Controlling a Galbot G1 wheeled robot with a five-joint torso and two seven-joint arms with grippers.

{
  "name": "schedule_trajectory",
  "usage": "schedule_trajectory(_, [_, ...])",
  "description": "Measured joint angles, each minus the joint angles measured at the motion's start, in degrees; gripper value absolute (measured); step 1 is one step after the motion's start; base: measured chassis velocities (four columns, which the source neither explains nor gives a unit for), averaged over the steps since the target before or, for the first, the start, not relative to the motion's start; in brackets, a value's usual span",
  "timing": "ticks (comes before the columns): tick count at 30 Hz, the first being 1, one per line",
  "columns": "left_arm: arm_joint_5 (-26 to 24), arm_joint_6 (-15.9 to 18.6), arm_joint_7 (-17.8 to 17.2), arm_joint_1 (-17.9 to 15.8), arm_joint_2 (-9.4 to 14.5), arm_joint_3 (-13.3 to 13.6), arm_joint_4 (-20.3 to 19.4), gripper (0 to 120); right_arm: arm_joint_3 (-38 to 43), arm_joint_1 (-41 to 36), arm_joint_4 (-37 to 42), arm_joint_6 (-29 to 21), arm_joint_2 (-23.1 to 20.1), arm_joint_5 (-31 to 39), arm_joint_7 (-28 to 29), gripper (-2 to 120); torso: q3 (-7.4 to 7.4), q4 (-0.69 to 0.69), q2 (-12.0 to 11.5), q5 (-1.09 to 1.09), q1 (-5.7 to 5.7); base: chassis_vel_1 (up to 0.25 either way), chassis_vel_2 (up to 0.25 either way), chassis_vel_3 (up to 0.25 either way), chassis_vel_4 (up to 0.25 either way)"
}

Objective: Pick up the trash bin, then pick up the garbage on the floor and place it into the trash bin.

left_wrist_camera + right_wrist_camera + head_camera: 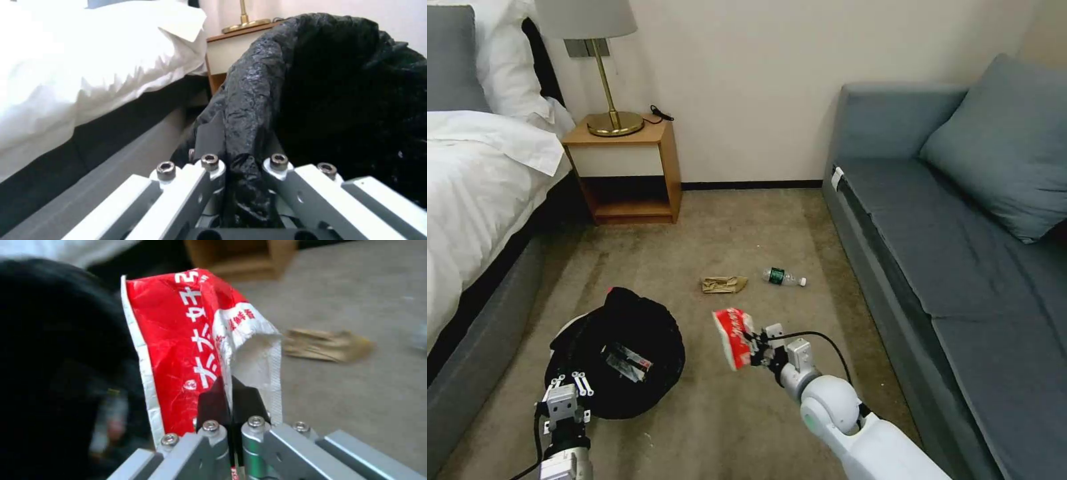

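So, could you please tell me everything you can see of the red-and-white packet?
The red-and-white packet is a crinkled, glossy plastic wrapper, red with white lettering and a white sealed edge, its torn end gaping to show a pale inside. The right end effector is shut on its lower edge, holding it upright above the carpet, off the floor. It hangs just beside the trash bin, apart from the bin's black liner and not yet over the opening.

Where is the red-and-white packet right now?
The red-and-white packet is off the floor, pinched in the right claw, just right of the trash bin held by the left claw.
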Motion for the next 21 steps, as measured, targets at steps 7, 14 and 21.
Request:
schedule_trajectory(7, [0.37, 0.9, 0.01, -0.82, -0.09, 1.38, 0.68, 4, -4.31, 4.58, 0.54, -1.69, 0.32, 3.12, -1.19, 0, 0.0, 0.0, 0.0, 0.01, 0.0, 0.0, 0.0, 0.0, 0.0])
schedule_trajectory(14, [0.49, 2.14, 0.04, -2.07, -0.16, 2.84, 1.35, 4, -9.23, 10.3, -1.99, -3.15, 0.72, 4.25, -1.56, 0, 0.0, 0.0, 0.0, 0.01, 0.0, 0.0, 0.0, 0.0, 0.0])
schedule_trajectory(21, [0.22, 3.12, 0.03, -2.85, -0.3, 4.09, 0.81, 4, -11.48, 12.72, -7.66, -3.74, 3.92, 0.52, -2.03, 0, 0.0, 0.0, 0.0, 0.02, 0.0, 0.0, 0.0, 0.0, 0.0])
